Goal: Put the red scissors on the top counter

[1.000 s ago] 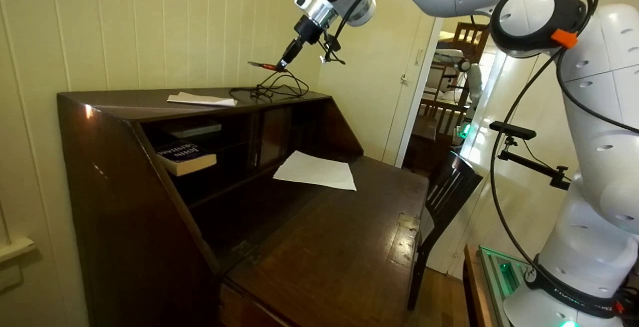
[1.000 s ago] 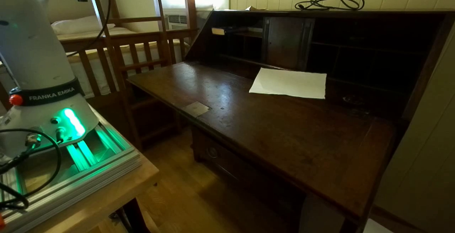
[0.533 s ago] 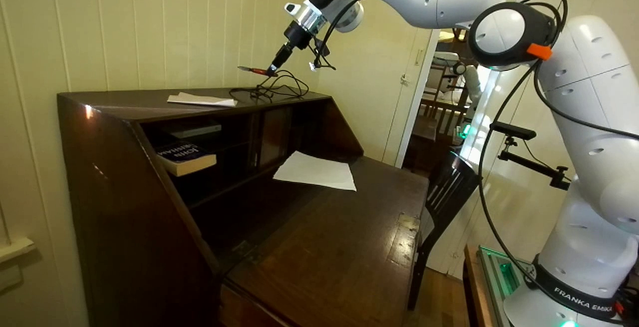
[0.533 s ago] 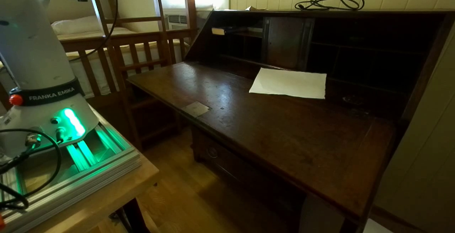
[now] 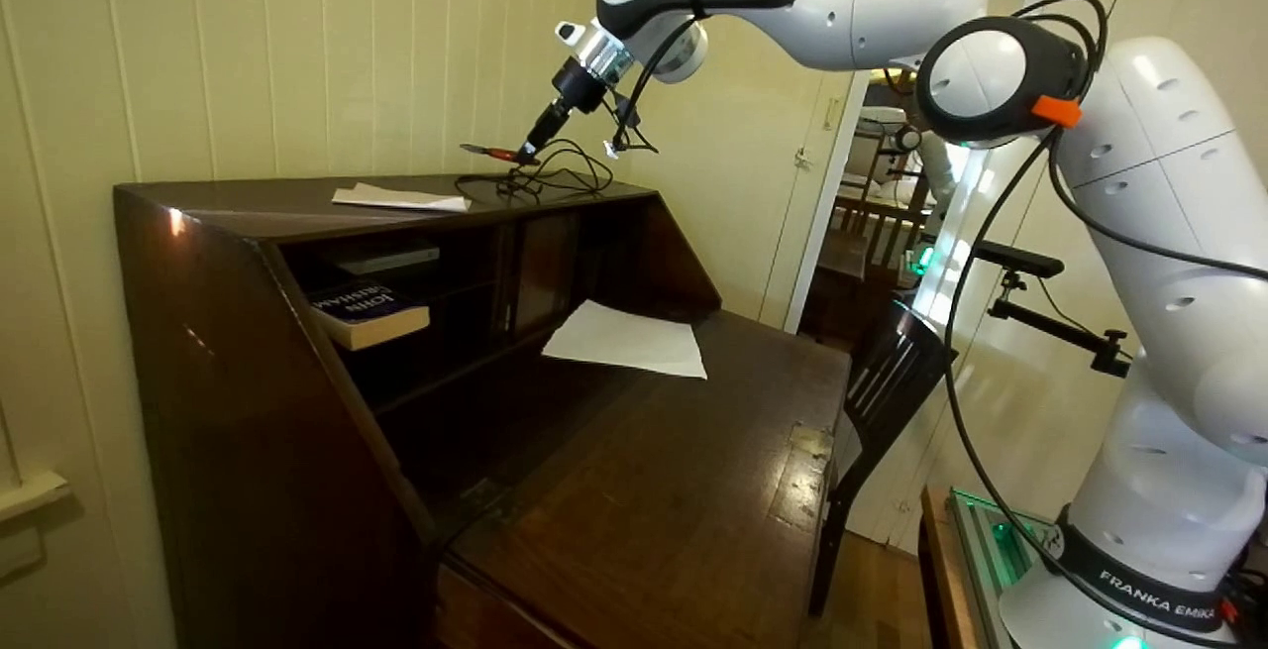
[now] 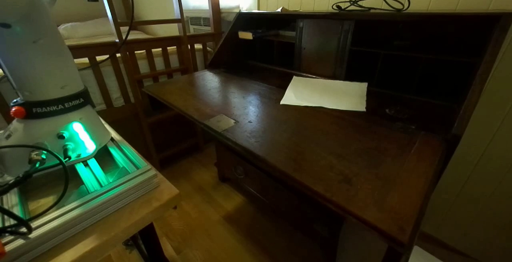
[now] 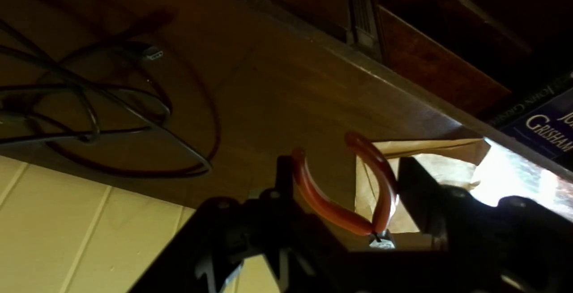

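Your gripper (image 7: 345, 167) gripped the red scissors (image 5: 498, 154) by the handles (image 7: 336, 215), apparently suspended clear above the top counter (image 5: 297, 213), a black cable (image 7: 83, 83) lay on that counter.

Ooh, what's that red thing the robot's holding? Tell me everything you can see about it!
It's the red-handled, metal-tipped scissors. Two curved, shiny handles, rubbery- or plastic-looking, are spread apart and meet at a silvery joint. A thin, greyish tip sticks out beyond; it's too small to make out its edges. The black, two-fingered tool pinches both handles from outside, holding the scissors nearly level, in the air above the glossy dark-brown wooden top counter.
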You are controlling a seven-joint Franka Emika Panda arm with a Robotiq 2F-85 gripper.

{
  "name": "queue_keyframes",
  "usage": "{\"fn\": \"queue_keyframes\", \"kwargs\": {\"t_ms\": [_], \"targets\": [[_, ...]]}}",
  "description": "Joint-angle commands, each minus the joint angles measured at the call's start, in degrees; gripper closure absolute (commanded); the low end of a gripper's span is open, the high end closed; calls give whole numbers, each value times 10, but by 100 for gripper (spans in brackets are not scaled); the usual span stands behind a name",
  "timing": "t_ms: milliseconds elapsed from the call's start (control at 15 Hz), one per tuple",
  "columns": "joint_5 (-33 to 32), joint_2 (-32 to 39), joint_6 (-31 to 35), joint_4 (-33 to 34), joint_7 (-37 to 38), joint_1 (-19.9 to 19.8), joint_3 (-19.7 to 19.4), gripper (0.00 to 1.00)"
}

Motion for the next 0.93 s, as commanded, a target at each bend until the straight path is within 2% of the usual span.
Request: {"fn": "queue_keyframes", "kwargs": {"t_ms": [0, 400, 467, 533, 867], "targets": [[-15, 35, 27, 28, 21, 18, -10, 65], [-14, 91, 17, 93, 43, 24, -19, 65], [-38, 103, 13, 113, 61, 9, 6, 65], [-20, 112, 8, 125, 60, 23, -18, 65], [-18, 150, 1, 177, 86, 22, -17, 65]]}}
